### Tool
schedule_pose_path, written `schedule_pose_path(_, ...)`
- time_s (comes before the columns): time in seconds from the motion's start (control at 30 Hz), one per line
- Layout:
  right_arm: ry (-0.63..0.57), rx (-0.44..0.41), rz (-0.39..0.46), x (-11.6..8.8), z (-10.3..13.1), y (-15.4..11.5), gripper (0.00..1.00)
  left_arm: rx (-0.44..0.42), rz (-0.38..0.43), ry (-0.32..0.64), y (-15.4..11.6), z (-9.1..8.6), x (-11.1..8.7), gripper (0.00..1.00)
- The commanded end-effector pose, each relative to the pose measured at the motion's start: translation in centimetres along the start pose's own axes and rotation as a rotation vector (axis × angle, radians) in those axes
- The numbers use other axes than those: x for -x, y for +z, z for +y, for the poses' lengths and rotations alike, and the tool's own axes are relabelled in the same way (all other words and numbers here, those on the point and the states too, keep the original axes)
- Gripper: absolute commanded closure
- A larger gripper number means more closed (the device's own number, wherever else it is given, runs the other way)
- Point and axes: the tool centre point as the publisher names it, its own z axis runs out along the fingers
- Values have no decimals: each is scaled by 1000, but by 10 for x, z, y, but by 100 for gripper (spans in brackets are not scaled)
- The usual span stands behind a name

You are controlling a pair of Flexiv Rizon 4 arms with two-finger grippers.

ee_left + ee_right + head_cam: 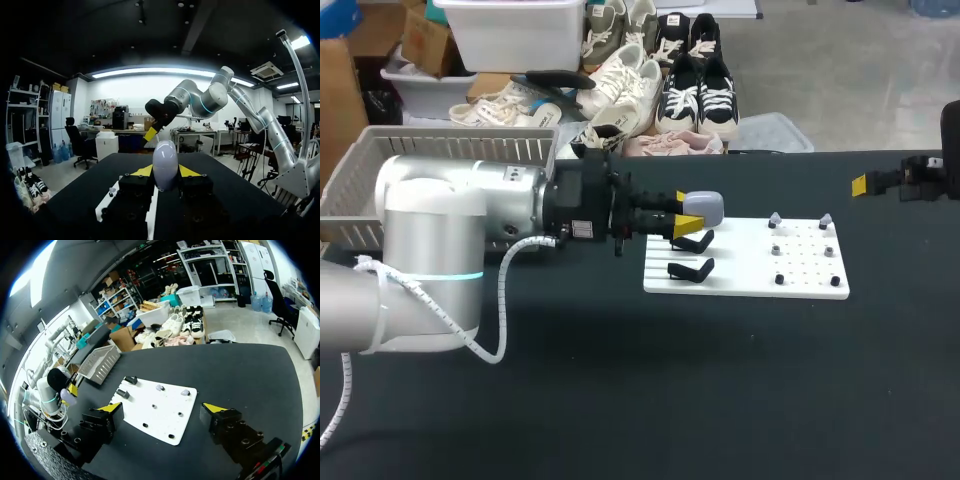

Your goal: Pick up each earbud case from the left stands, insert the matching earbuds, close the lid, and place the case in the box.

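One earbud case (705,206) is clamped in your left arm's jaws, long axis toward 3 o'clock, where the earbuds (775,219) lie between it and your right arm's parted jaws.

Near side: bare table (720,400), wide room in front of the white board (740,272).
Board, left end: two black stands (690,268) stick up, fingers (690,226) of the left arm (470,215) just above them.
Board, right part: low pegs (779,279) in rows.
Left side: left arm spans the table; basket (450,135) behind it.
Right side: bare table between board and right arm (925,175).
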Motion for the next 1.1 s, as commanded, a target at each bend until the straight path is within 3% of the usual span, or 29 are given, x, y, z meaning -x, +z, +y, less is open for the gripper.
schedule_pose_path(0.03,-55,20,6,-2,13,-2,0,-49,4,-4,3,5,-3,100)
schedule_pose_path(0.37,-205,74,-20,-5,73,-11,0,-51,33,26,11,6,-9,100)
schedule_pose_path(0.63,-323,71,9,-12,111,-14,0,-32,48,62,12,10,-15,100)
schedule_pose_path(1.1,-406,62,70,-25,140,-4,0,-23,22,107,16,12,-14,100)
